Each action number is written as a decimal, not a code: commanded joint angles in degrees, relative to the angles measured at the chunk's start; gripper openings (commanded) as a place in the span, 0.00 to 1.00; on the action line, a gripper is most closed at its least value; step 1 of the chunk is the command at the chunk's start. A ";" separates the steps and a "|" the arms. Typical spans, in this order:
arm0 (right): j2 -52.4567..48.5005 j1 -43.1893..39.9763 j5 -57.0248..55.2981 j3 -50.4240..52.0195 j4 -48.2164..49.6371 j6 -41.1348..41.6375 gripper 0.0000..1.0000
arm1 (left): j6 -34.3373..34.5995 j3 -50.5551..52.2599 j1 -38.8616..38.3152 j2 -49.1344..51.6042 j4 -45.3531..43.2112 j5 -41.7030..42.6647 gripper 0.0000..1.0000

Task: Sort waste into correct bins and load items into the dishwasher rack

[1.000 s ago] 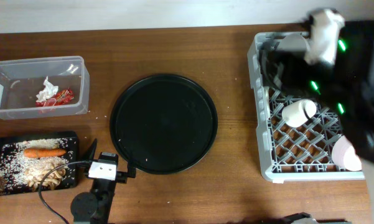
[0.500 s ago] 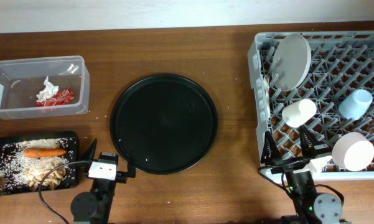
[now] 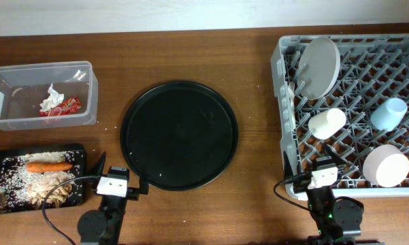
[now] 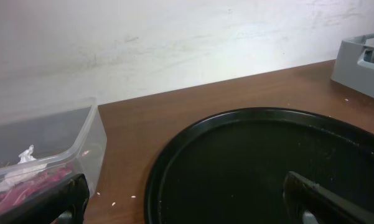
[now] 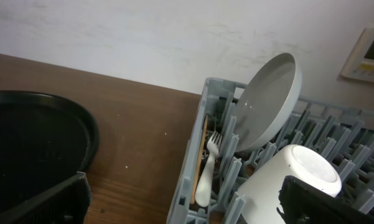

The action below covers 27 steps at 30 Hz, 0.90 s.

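Observation:
The grey dishwasher rack (image 3: 282,102) at the right holds an upright white plate (image 3: 321,66), a small white cup (image 3: 326,122), a light blue cup (image 3: 388,113) and a white bowl (image 3: 386,165). The right wrist view shows the plate (image 5: 267,102), the cup (image 5: 292,180) and a thin stick (image 5: 203,149) beside a white fork at the rack's left wall. The clear tub (image 3: 41,68) holds tissue (image 3: 52,99) and a red wrapper (image 3: 68,105). The black tray (image 3: 37,150) holds a carrot (image 3: 47,166), rice and brown scraps (image 3: 47,190). My left gripper (image 3: 119,173) is open and empty. My right gripper (image 3: 324,170) is open and empty at the rack's front edge.
A large round black tray (image 3: 179,135) lies in the middle of the wooden table; it also shows in the left wrist view (image 4: 267,162) and the right wrist view (image 5: 31,143). Rice grains are scattered on the wood near the tub.
My right arm has swung back from over the rack's far corner to the front edge of the table and is still moving. The left arm has not moved.

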State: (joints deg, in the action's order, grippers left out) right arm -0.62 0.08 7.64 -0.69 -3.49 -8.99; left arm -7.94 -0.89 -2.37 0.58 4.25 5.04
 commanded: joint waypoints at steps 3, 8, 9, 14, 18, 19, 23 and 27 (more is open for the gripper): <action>0.44 -0.48 -1.79 0.37 -0.52 8.72 0.99 | -0.74 0.37 0.31 -0.28 0.07 -0.39 0.99; 0.44 -0.48 -3.37 0.37 -0.68 11.21 0.99 | -0.74 0.37 0.31 -0.28 0.07 -0.37 0.99; 0.44 -0.46 -3.37 0.37 -0.68 11.21 0.99 | -0.74 0.37 0.31 -0.28 0.07 -0.37 0.99; 0.44 -0.48 -3.37 0.37 -0.68 11.21 0.99 | -0.74 0.37 0.31 -0.28 0.07 -0.37 0.99; 0.44 -0.48 -3.37 0.37 -0.66 11.21 0.99 | -0.74 0.37 0.31 -0.28 0.07 -0.37 0.99; 0.44 -0.48 -3.37 0.37 -0.68 11.21 0.99 | -0.74 0.37 0.31 -0.28 0.07 -0.37 0.99; 0.44 -0.48 -3.37 0.37 -0.66 11.21 0.99 | -0.74 0.37 0.31 -0.28 0.09 -0.37 0.99; 0.44 -0.48 -3.37 0.37 -0.68 11.21 0.99 | -0.72 0.37 0.31 -0.28 0.07 -0.37 0.99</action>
State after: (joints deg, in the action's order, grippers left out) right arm -0.64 0.03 5.21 -0.69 -3.88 1.56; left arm -7.94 -0.89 -2.37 0.58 4.25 5.04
